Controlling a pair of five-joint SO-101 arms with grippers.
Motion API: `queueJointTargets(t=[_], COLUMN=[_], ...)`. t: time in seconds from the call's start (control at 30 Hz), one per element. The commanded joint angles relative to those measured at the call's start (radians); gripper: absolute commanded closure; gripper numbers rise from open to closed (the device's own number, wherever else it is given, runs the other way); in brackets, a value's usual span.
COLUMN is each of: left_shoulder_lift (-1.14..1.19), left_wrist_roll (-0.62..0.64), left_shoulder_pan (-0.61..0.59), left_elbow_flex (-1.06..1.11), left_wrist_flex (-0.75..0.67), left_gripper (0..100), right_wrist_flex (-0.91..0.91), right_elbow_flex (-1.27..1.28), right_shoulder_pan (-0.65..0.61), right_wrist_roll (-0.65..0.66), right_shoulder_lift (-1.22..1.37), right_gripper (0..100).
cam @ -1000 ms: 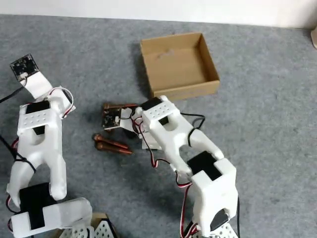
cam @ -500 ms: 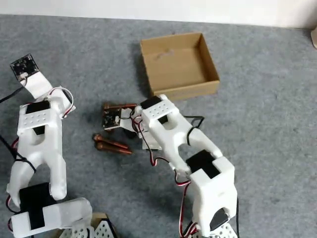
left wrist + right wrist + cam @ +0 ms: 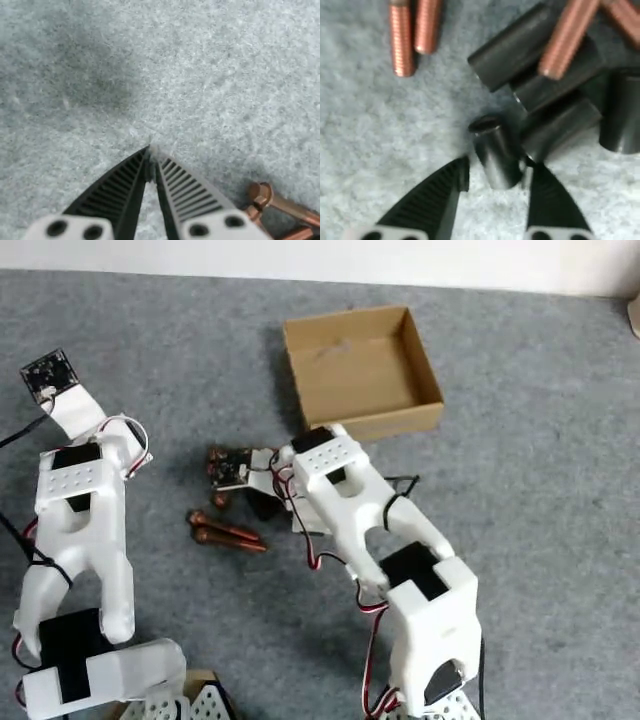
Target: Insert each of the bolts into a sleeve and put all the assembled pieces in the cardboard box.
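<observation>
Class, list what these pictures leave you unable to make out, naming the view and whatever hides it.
1. Right wrist view: the picture's edge cuts off the bolts and some sleeves, so heads and full count are unseen.
2. High view: the right arm covers the sleeve pile.
3. Left wrist view: one bolt runs out of frame, length unknown.

Setting is presenting as a robotics test bench, in a lab or a hobby workshop; which of the two cannot be told. Two white plastic arms, the left arm (image 3: 80, 530) and the right arm (image 3: 370, 530), are standing side by side on a surface (image 3: 540, 490) that is wearing a grey felt-like covering. Red, white and black wires (image 3: 312, 558) are running exposed along the joints. A bare circuit board (image 3: 45, 373) is sitting at the left arm's tip. Loose hardware is lying about: copper-coloured bolts (image 3: 225, 532), black sleeves (image 3: 495, 152), an open cardboard box (image 3: 390, 425). A pale wall (image 3: 300, 255) is bordering the far edge.
</observation>
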Motion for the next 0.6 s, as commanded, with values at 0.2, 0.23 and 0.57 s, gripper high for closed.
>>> queueJointTargets(t=[0.2,0.23,0.57], left_shoulder_lift=[-0.025,-0.025,-0.025], left_wrist_roll=[0.008,0.008,0.008], left_shoulder_pan=[-0.01,-0.01,-0.01], left_elbow_flex=[-0.005,-0.005,-0.005], left_wrist_flex=[-0.018,-0.018,-0.018], left_gripper=[99,99,99], right_wrist_flex=[0.11,0.107,0.073], right_elbow_flex=[0.038,0.033,0.028], right_shoulder_pan=[-0.039,-0.038,-0.042], right_wrist_roll=[-0.063,-0.089,-0.273], right_shoulder_lift=[0.044,0.044,0.042], right_gripper=[90.8,90.8,90.8])
